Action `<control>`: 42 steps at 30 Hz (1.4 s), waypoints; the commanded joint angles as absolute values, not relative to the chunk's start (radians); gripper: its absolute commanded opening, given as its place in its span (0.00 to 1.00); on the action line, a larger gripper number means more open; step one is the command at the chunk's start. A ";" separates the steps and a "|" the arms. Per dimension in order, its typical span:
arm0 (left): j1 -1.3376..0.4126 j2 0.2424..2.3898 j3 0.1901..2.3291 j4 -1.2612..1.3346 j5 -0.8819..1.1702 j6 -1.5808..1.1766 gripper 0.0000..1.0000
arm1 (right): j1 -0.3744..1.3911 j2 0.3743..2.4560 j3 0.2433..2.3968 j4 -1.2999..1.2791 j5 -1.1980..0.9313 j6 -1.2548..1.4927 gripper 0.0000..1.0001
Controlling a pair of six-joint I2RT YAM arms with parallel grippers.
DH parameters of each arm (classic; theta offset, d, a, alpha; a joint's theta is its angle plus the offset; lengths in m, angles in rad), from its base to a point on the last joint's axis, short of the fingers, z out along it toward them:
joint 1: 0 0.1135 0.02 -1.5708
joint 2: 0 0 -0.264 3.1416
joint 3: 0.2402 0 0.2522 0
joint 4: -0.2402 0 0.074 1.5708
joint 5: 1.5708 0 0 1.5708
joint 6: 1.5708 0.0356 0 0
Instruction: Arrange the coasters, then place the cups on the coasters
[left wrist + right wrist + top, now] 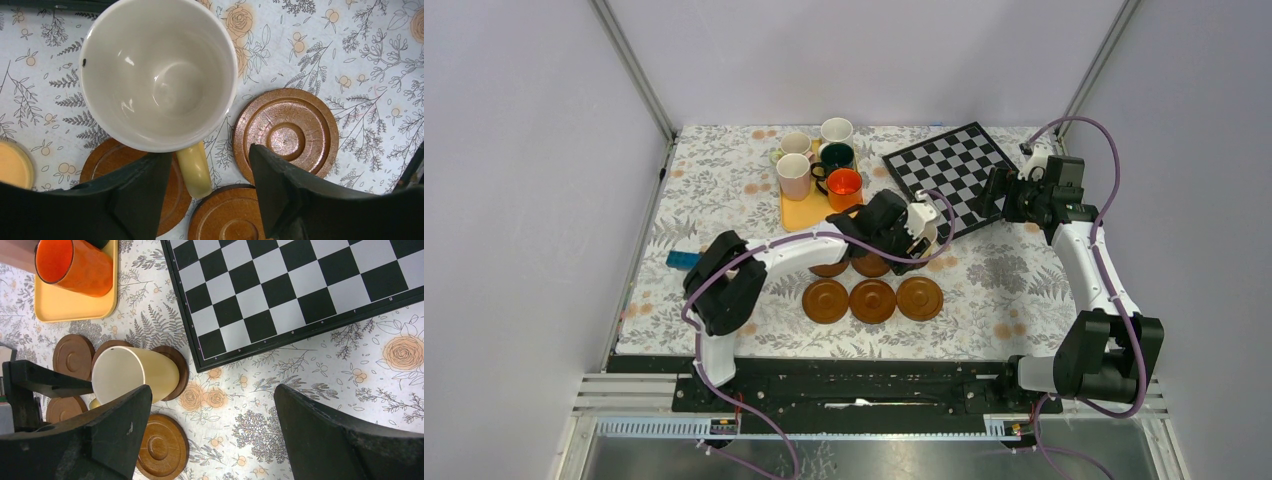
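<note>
1. Check the left gripper [209, 160] first. In the left wrist view its two black fingers [135, 200] stand apart at the bottom of the frame. They straddle the handle [195, 172] of the yellow cup [157, 75] and grip nothing (the left finger sits just beside the handle, the right one well clear).

2. Note the governing relation. The handle points straight down the frame into the gap between the jaws, and the cup body lies above it. Any withdrawal should probably run back along that line so that neither finger clips the handle.

3. Confirm the seating. The glazed cup, pale inside, stands upright on a coaster [97, 160] hidden beneath it. Three bare rimmed wooden discs with turned rings lie beside it, one at lower left, one at right [285, 130] and one at bottom centre [227, 217].

4. Locate the remaining cups. In the top view they stand on the yellow tray [799, 212] at upper centre, with the orange cup [844, 188] closest to the coasters. The left arm is the nearer one.

5. The right gripper [212, 390] hangs fully spread and empty by the chessboard [954, 170].
</note>
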State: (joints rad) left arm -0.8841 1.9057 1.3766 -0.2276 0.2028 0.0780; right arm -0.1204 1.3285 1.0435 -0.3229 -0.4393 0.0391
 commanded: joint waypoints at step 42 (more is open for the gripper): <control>-0.272 1.928 1.560 -0.540 0.584 1.305 0.79 | -0.123 1.311 1.036 -0.288 -0.499 0.015 1.00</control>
State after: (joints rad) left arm -0.2806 1.8965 1.5311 -0.5747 0.5362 1.1446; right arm -0.1204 1.3247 1.0359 -0.3153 -0.4839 0.0311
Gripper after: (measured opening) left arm 0.792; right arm 0.993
